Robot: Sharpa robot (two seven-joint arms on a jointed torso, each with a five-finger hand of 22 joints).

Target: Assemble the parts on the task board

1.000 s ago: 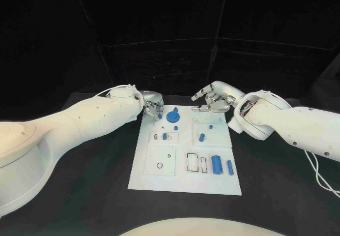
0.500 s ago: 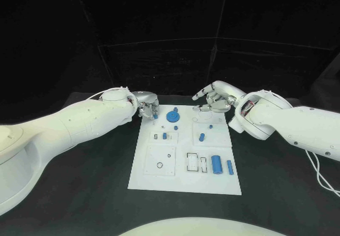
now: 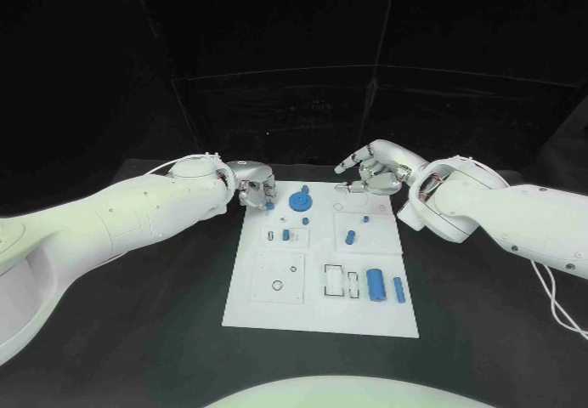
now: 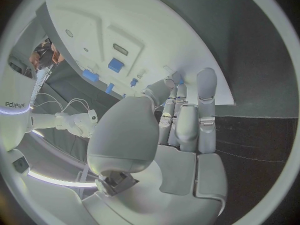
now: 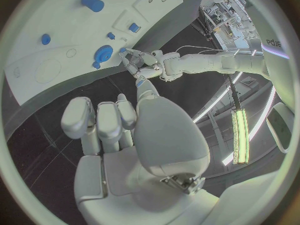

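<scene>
Task board (image 3: 321,319) lies flat mid-table on the black table (image 3: 147,323), long axis running away from the robot. Blue parts on it: round disc w/ knob (image 3: 299,202) at the far end, small peg (image 3: 285,235) in the left-middle block w/ a tiny blue bit just beyond it, short peg (image 3: 349,237) in the right-middle block, big cylinder (image 3: 375,286) and a slimmer blue bar (image 3: 397,289) side by side near the right edge toward the robot. Left-near block is a flat square plate w/ two round holes, one larger than the other; beside it are rectangular slots. Left hand (image 3: 255,187) sits at the board's far-left corner, just beside the disc; a small blue piece (image 3: 268,204) shows at its fingertips, apparently pinched, tho the contact is too small to be sure of. In left wrist view the fingers (image 4: 187,115) are curled in close together, tips toward the board edge, w/ a blue speck at the tips. Right hand (image 3: 374,172) is at the far-right corner, above the board edge, fingers (image 5: 100,122) bent in loosely w/ thumb apart, nothing visible in it; right wrist view shows the disc (image 5: 104,52) and the left hand (image 5: 140,65) across the board.
</scene>
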